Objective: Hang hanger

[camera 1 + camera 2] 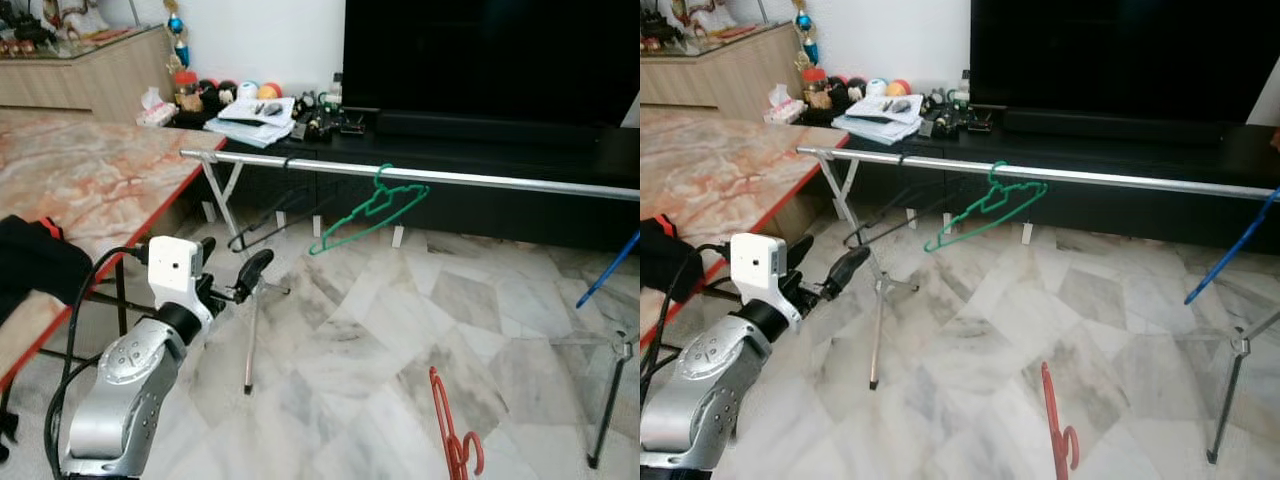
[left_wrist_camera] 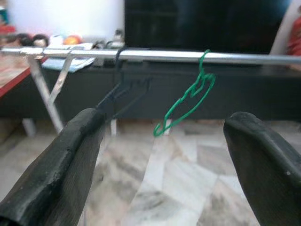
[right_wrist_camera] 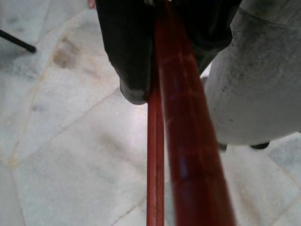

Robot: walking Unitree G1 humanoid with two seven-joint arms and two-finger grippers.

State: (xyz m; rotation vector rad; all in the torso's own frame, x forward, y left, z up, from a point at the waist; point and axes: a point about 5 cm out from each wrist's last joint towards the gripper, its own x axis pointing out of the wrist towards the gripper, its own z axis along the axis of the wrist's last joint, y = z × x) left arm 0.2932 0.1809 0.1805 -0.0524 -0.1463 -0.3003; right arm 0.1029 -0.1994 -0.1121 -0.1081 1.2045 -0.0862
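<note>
A silver rail (image 1: 450,177) on folding legs runs across in front of the TV bench. A green hanger (image 1: 368,213) and a thin black hanger (image 1: 262,226) hang from it; a blue hanger (image 1: 606,270) shows at the right edge. My left gripper (image 1: 232,262) is raised low at the left, short of the rail, open with nothing in it. In the left wrist view its fingers (image 2: 77,155) frame the green hanger (image 2: 186,101). My right gripper (image 3: 157,56) is shut on a red hanger (image 3: 181,136) over the floor. The hook of that red hanger (image 1: 452,430) rises at the bottom edge.
A marble-topped table (image 1: 90,190) with a red edge stands at my left, a black bag (image 1: 35,260) on it. Behind the rail is a low black TV bench (image 1: 480,150) with papers and clutter. A rail leg (image 1: 250,330) stands close to the left gripper.
</note>
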